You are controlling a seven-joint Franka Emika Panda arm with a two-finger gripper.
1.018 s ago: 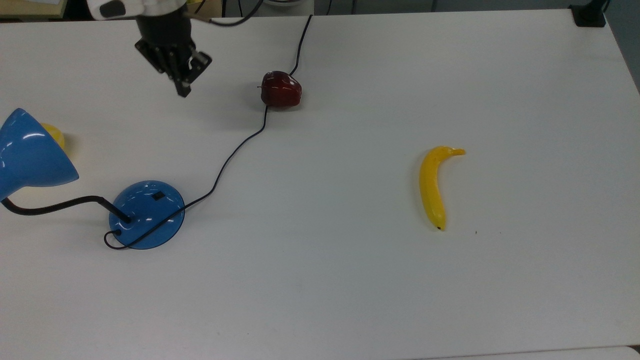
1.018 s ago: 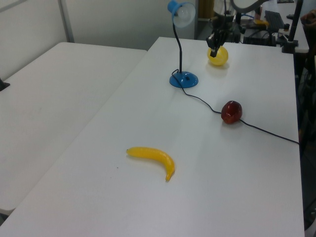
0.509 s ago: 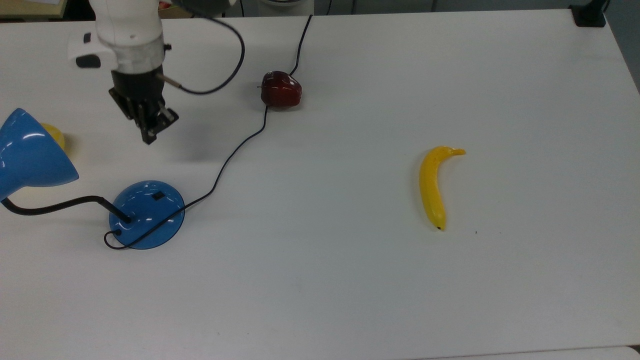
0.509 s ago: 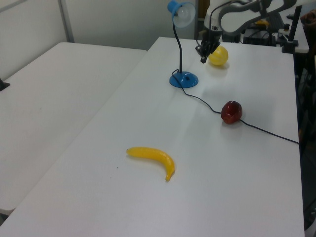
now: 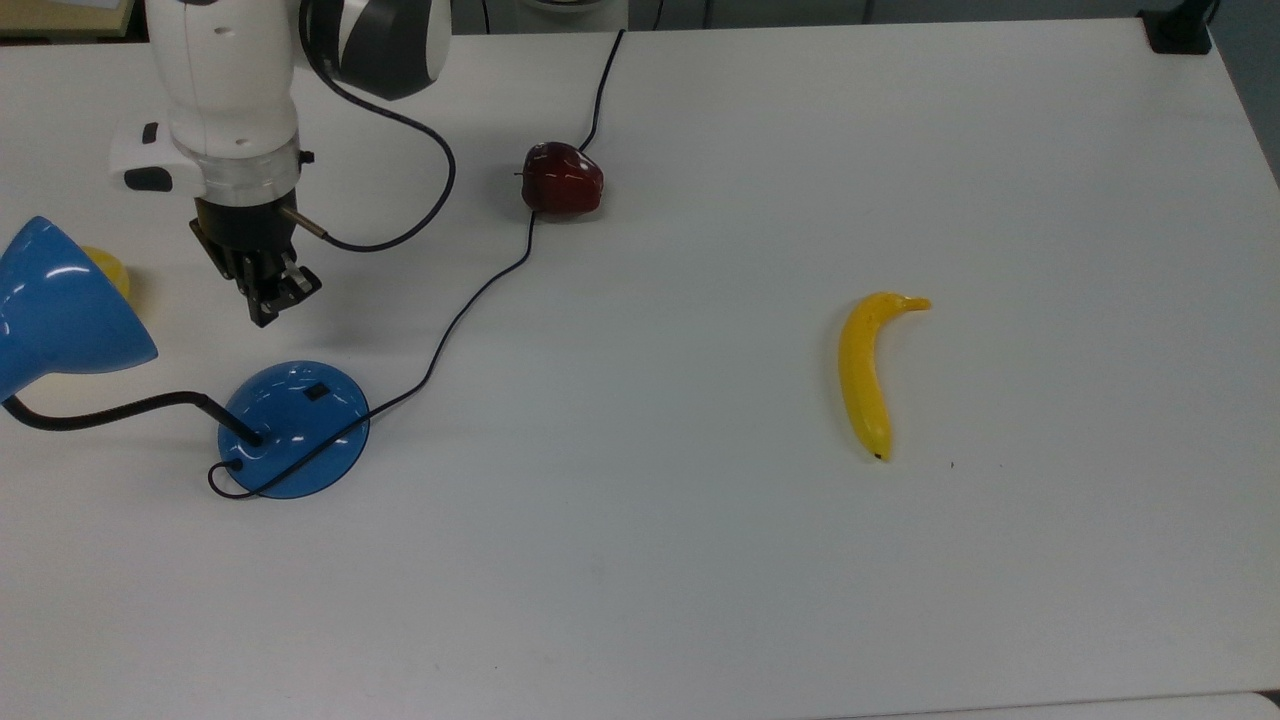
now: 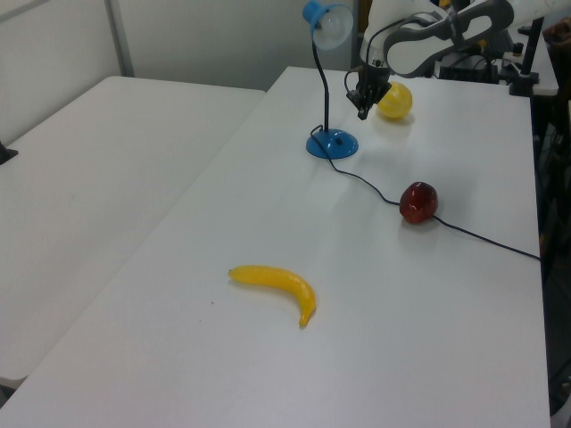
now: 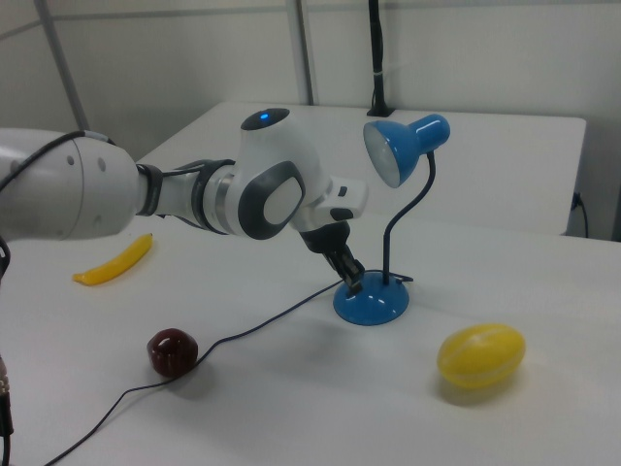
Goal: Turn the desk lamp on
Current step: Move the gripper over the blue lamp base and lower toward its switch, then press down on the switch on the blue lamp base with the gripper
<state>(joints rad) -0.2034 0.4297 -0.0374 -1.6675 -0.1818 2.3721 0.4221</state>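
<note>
The desk lamp has a glossy blue round base (image 5: pixel 295 430) with a small black switch (image 5: pixel 316 392) on it. A bent black gooseneck (image 5: pixel 110 410) leads to the blue cone shade (image 5: pixel 60 310) at the top view's left edge. My gripper (image 5: pixel 263 316) points down with its fingers shut and holds nothing. It hangs a short way from the base's far rim, clear of the switch. The left view has the gripper (image 6: pixel 362 112) above and to the right of the base (image 6: pixel 333 144). Seen from the right view, its tip (image 7: pixel 355 284) is close over the base (image 7: pixel 372 303).
The lamp's black cord (image 5: pixel 470 300) runs across the table past a dark red apple (image 5: pixel 562 180). A yellow lemon (image 5: pixel 108 268) lies partly behind the shade. A banana (image 5: pixel 870 375) lies far off at the top view's right.
My arm has come down from the table's far side toward the lamp base. The gripper tip has moved nearer to the base and lower. Nothing on the table has moved.
</note>
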